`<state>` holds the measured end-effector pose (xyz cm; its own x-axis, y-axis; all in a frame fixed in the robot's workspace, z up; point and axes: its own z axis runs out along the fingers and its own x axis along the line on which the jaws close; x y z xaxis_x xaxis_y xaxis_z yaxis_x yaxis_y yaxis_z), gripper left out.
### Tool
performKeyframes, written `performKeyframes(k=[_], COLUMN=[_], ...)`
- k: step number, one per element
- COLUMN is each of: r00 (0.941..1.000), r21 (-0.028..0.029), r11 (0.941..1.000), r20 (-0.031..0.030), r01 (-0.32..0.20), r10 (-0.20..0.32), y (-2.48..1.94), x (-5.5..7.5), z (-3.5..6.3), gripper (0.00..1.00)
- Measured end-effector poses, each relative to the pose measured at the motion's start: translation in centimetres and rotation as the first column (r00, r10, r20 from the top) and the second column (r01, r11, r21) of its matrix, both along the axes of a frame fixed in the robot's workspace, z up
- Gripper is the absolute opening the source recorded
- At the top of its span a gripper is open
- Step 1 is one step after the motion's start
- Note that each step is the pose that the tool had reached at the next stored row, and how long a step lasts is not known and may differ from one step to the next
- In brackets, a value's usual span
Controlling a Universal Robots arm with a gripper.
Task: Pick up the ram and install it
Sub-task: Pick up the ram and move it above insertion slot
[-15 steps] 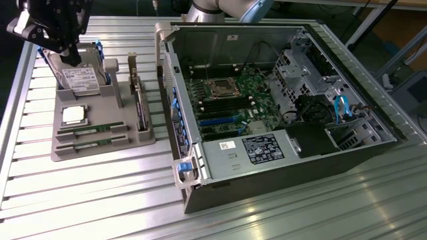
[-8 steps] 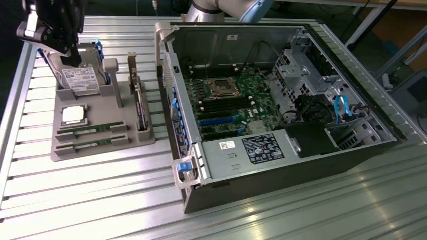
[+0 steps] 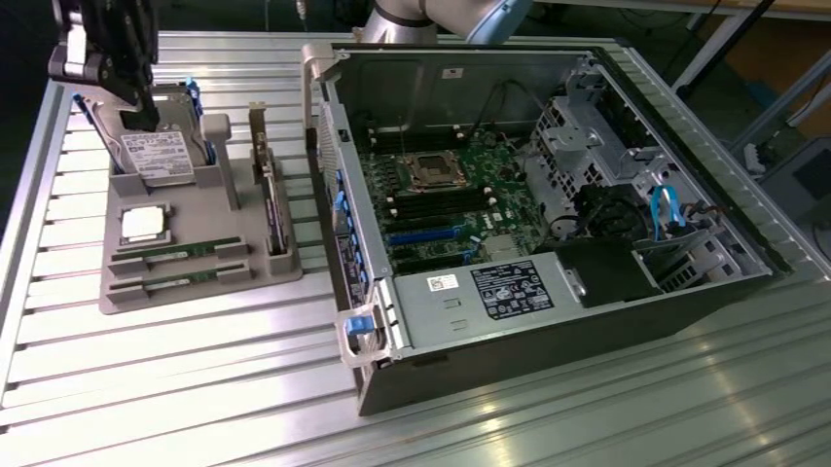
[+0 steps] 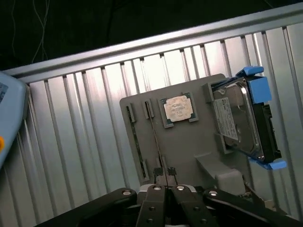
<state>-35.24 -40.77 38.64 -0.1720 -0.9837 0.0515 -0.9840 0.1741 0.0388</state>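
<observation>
My pincer (image 4: 165, 185), closed and empty, hung over tray (image 4: 189, 146): two ram sticks (image 3: 175, 255), one processor (image 4: 179, 108). Exterior view added computer case (image 3: 429, 83).

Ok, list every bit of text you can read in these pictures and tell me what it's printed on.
Nothing can be read well enough to quote.
Hard drive: white label with print, too small to read.
Black label inside the computer case: white print, too small to read.
White sticker on the case's inner wall: too small to read.
Processor chip: faint marks on its lid, unreadable.
</observation>
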Motion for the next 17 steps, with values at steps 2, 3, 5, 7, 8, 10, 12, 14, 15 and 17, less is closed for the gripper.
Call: performKeyframes(k=[2,3,5,7,8,10,12,14,15,17], r00=[0.9995,0.9993,0.9989,0.9989,0.9989,0.9984,0.9977,0.997,0.9968,0.9967], r21=[0.0,0.0,0.0,0.0,0.0,0.0,0.0,0.0,0.0,0.0], r11=[0.9995,0.9993,0.9989,0.9989,0.9989,0.9984,0.9977,0.997,0.9968,0.9967], r20=[0.0,0.0,0.0,0.0,-0.0001,0.0,0.0,0.0,0.0,0.0], r01=[-0.03,-0.038,-0.046,-0.046,-0.047,-0.056,-0.068,-0.077,-0.08,-0.081], r10=[0.03,0.038,0.046,0.046,0.047,0.056,0.068,0.077,0.08,0.081], y=[0.0,0.0,0.0,0.0,0.0,0.0,0.0,0.0,0.0,0.0], x=[0.0,0.0,0.0,0.0,0.0,0.0,0.0,0.0,0.0,0.0], z=[0.0,0.0,0.0,0.0,0.0,0.0,0.0,0.0,0.0,0.0], gripper=[0.1,0.1,0.1,0.1,0.1,0.1,0.1,0.1,0.1,0.1])
